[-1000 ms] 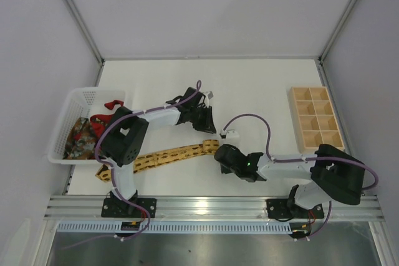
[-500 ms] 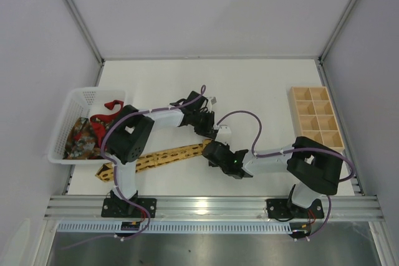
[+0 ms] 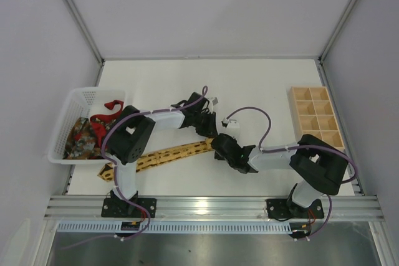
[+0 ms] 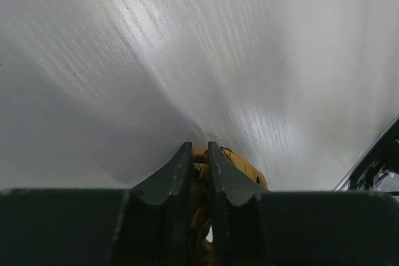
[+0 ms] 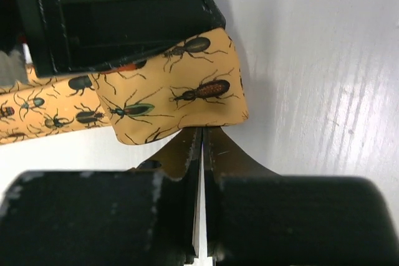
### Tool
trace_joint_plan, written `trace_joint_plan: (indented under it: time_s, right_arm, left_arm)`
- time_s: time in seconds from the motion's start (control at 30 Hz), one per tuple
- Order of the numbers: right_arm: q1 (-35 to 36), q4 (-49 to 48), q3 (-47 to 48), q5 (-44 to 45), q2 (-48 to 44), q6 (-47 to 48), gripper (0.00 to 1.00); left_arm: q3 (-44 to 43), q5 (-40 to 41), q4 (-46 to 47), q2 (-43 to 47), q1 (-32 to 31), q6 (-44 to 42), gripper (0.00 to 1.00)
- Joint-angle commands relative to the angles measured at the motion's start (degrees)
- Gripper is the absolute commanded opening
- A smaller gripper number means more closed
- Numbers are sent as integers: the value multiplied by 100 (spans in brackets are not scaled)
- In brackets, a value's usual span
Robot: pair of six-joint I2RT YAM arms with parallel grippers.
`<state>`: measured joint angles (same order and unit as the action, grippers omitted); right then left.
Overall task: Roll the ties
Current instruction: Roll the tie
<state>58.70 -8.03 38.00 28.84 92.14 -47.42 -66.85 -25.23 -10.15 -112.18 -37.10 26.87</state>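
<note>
Right arm swung in leftward over the last second, upper link folded back over its base. Right tool (image 3: 219, 147) now sits at the end of the yellow-gold tie (image 3: 174, 152), front-middle of the worktop (image 3: 249, 85). Its fingers (image 5: 187, 147) are pressed flat together with nothing between them, tips at the folded fabric edge. Left arm reaches right and low, wrist pitched down. Left tool (image 3: 207, 128) is narrow, pinching the same tie end, with gold cloth showing between its fingers. Tie is smooth fabric printed with beetles, a flat strip running diagonally back toward the left base. Red tie (image 3: 111, 106) and dark patterned tie (image 3: 80, 136) lie bunched in the white lattice basket (image 3: 75, 98).
</note>
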Motion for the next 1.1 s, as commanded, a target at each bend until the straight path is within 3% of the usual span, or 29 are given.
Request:
trace_joint_plan:
  time_s: [0.0, 0.27, 0.43, 0.7, 1.07]
  right_arm:
    - [-52, 38, -178, -124, -344, 128, 0]
    - [-323, 1513, -723, -1053, -1671, -1215, 0]
    - [-464, 2095, -680, -1433, -1717, -2741, 0]
    - [-359, 1244, -924, -1539, -1172, -3826, 0]
    - [-491, -232, -1312, -1425, -320, -4276, 0]
  left_arm:
    - [-30, 0, -276, 109, -104, -130, 21]
    - [-846, 378, -795, -93, -69, -305, 22]
    - [-1155, 397, -988, -208, -34, -411, 27]
    - [-1023, 247, -901, -251, -34, -437, 31]
    - [-847, 54, -830, -348, -43, -490, 21]
